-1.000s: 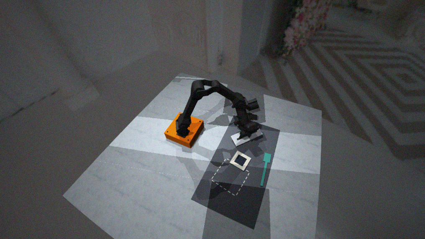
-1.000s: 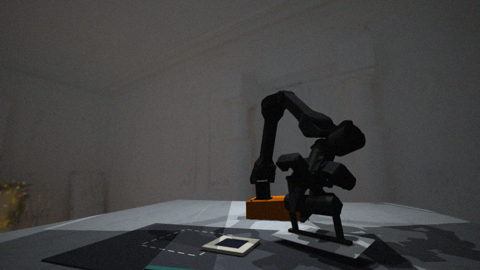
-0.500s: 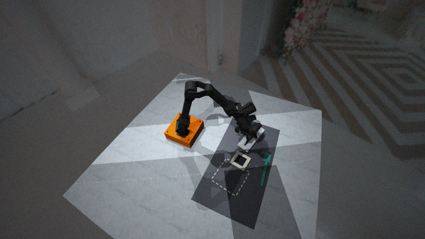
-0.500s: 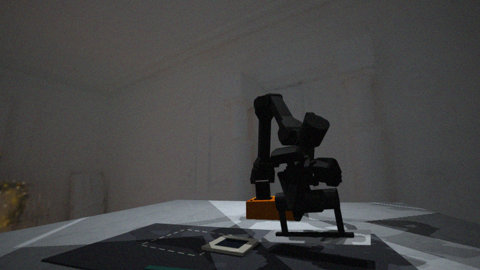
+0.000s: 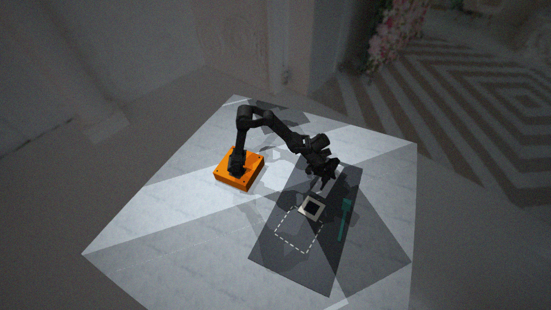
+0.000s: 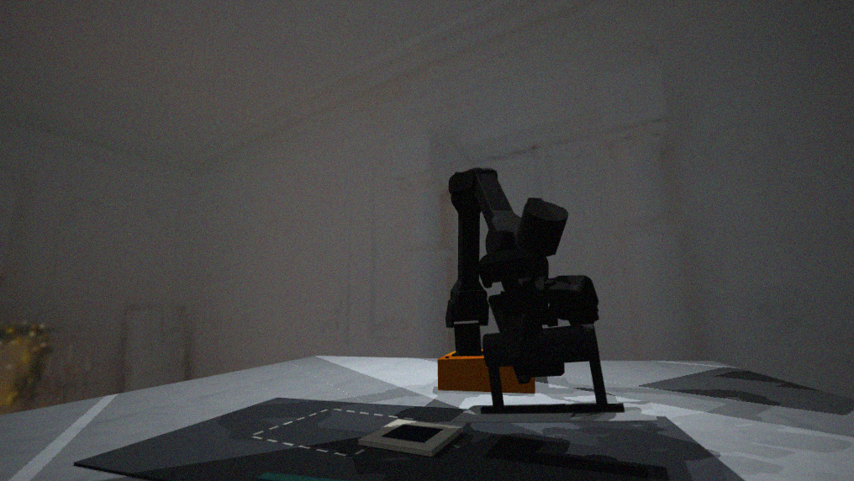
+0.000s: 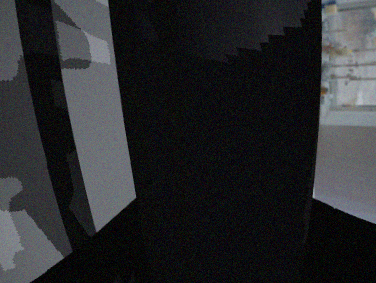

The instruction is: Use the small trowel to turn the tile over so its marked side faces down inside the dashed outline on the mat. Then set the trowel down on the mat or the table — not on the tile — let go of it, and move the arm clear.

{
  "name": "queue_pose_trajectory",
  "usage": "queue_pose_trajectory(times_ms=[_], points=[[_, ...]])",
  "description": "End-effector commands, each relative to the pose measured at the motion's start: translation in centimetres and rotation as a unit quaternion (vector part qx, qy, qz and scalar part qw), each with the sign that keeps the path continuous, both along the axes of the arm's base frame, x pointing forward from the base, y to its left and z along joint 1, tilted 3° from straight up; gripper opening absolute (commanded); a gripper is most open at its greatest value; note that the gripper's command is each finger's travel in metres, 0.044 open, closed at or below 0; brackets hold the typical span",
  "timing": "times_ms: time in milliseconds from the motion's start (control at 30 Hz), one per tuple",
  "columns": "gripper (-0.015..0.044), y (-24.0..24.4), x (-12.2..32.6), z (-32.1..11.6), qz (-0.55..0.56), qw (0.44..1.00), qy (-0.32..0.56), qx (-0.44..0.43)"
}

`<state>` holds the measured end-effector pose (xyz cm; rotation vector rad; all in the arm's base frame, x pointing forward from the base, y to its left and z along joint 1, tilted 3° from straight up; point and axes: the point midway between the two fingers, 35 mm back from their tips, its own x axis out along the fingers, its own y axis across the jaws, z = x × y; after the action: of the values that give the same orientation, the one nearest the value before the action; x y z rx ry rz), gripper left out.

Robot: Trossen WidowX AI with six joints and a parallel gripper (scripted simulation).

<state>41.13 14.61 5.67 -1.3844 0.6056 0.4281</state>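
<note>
Gripper (image 5: 322, 172) (image 6: 527, 359): grasping trowel (image 5: 332, 185) (image 6: 552, 409) | tile (image 5: 311, 207) (image 6: 412, 434): mark up, overlapping outline (image 5: 290, 243) (image 6: 291, 423) at its 1 o'clock | I'm turning it, likely needing a low, level edge beneath before tipping toward 7 o'clock

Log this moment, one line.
trowel gripped | tile marked side up, partly over dashed outline | turn not done | teal tool on mat
</note>
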Motion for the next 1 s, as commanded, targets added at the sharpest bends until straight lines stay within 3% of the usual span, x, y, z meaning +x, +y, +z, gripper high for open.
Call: queue_pose_trajectory(times_ms=[0, 967], points=[[0.0, 0.0, 0.2, -0.4, 0.003, 1.0, -0.003, 0.001], [0.0, -1.3, 0.7, -3.5, 0.003, 1.0, -0.003, 0.0]])
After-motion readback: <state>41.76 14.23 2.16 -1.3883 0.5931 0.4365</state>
